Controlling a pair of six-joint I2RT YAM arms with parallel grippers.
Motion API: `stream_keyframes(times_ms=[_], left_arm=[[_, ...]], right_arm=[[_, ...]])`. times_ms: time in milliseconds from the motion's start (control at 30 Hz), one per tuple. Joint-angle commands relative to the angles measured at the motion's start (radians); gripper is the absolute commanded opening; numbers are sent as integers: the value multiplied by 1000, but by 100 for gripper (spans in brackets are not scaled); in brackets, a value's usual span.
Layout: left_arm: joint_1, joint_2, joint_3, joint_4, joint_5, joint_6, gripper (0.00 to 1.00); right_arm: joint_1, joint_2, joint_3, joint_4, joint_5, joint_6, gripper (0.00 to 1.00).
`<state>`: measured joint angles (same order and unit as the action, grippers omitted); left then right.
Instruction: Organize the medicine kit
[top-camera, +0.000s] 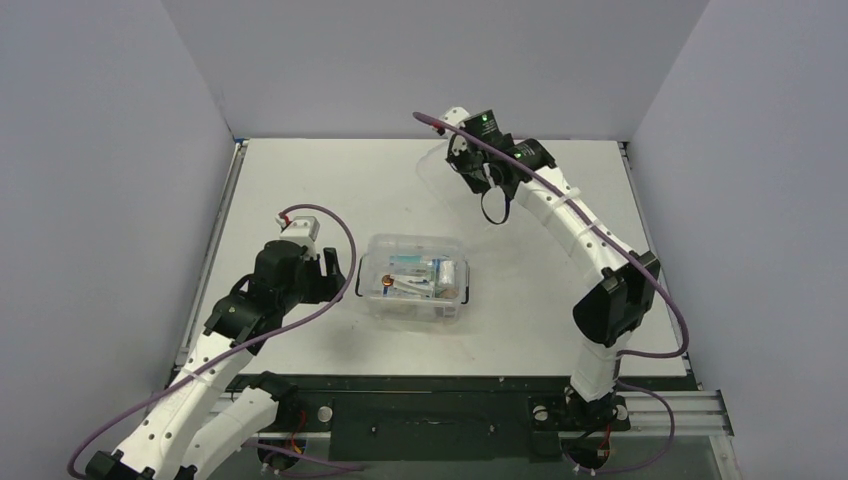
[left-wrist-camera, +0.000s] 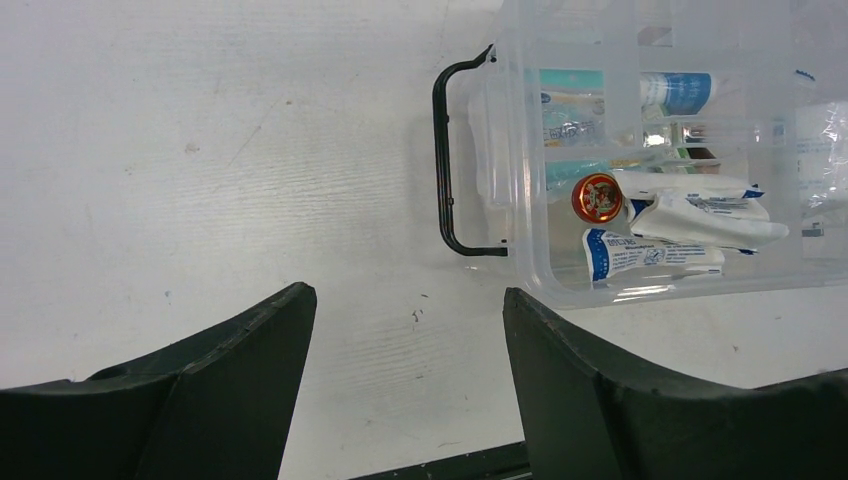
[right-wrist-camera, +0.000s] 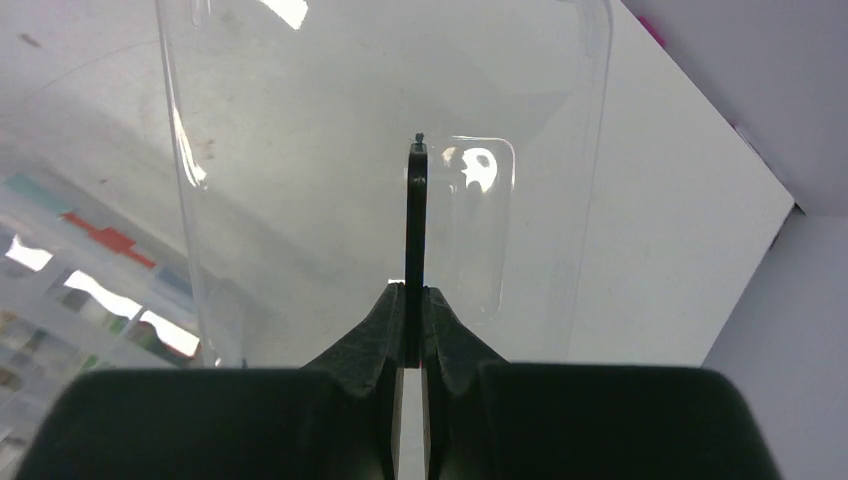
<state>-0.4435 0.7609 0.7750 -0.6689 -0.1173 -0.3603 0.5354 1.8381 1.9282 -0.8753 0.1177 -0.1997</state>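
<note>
The medicine kit (top-camera: 455, 306), a clear box without a lid, stands mid-table holding tubes, packets (left-wrist-camera: 690, 222) and an orange-capped item (left-wrist-camera: 597, 197). Its black side clip (left-wrist-camera: 442, 160) faces my left gripper (top-camera: 335, 275), which is open and empty just left of the box, well above the table; in the left wrist view (left-wrist-camera: 405, 295) the box corner (left-wrist-camera: 530, 285) lies beside the right finger. My right gripper (top-camera: 486, 186) is shut on the thin black handle (right-wrist-camera: 416, 220) of the flat clear lid (right-wrist-camera: 300, 180) and holds it up over the far table.
White table (top-camera: 300, 190) enclosed by grey walls on the left, back and right. A black rail (top-camera: 430, 400) with the arm bases runs along the near edge. The kit shows blurred at the lower left of the right wrist view (right-wrist-camera: 60, 290).
</note>
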Motion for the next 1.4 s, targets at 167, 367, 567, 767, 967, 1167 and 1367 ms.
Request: stream_keyframes(times_ms=[167,367,567,767,967,1167,1367], left_arm=[[20,-13,9,20,-117,-43,67],[53,-32,20,-5,-194,-82,67],[69,-80,20,-15,-278,-107,67],[83,-109,18,-24,-356,-132,67],[90,-121,18,-37,-392,-142,67],[97,-129,17,-41,-409,-152,67],[101,-128,17,-41,-409,-154,67]], right_arm=[[83,-165,-38,-29,-258,-116,0],[161,-205,-119,-44,-306,-231,0],[237,-205,-172,-57,-348,-317,0],[292,-174,-167,-68,-373,-361,0],[328,-133,-154,-76,-360,-386,0],[360,-101,-157,-93,-354,-418,0],[372,-81,-157,-106,-346,-426,0]])
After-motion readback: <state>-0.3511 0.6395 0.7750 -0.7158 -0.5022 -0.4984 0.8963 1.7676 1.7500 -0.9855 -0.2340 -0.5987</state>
